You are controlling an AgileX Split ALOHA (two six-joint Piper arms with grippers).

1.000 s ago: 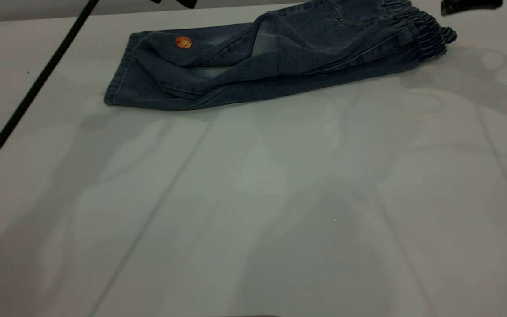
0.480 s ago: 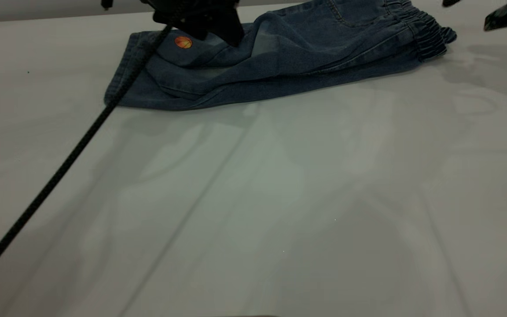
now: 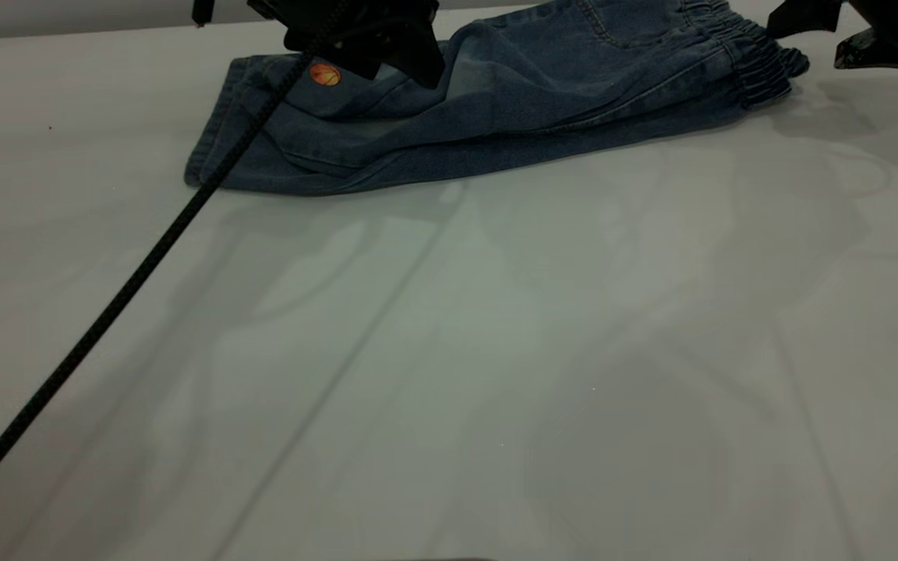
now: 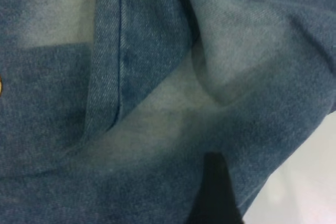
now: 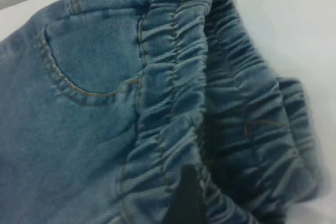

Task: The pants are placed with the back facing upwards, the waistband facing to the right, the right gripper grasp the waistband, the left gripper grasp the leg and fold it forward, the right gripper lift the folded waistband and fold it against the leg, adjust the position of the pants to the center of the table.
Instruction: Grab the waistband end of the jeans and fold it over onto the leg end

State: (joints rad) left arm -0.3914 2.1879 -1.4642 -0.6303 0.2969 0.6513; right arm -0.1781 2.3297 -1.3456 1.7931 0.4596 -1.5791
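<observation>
The desk [image 3: 449,351] carries the pants [image 3: 496,101] along its far edge, already doubled lengthwise, waistband [image 3: 761,62] toward the far right corner. Soft, limp denim — likely best pinched at the thick gathered band. The left hand [image 3: 387,47] sits over the leg [image 3: 301,117], the right hand [image 3: 846,31] just beside the band; both are open and empty. The right wrist and exterior views show pocket stitching [image 5: 73,87].

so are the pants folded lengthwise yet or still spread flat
Folded lengthwise. The pants lie as one narrow strip, one leg stacked on the other, and the waistband shows doubled layers. They are not yet folded across.
</observation>
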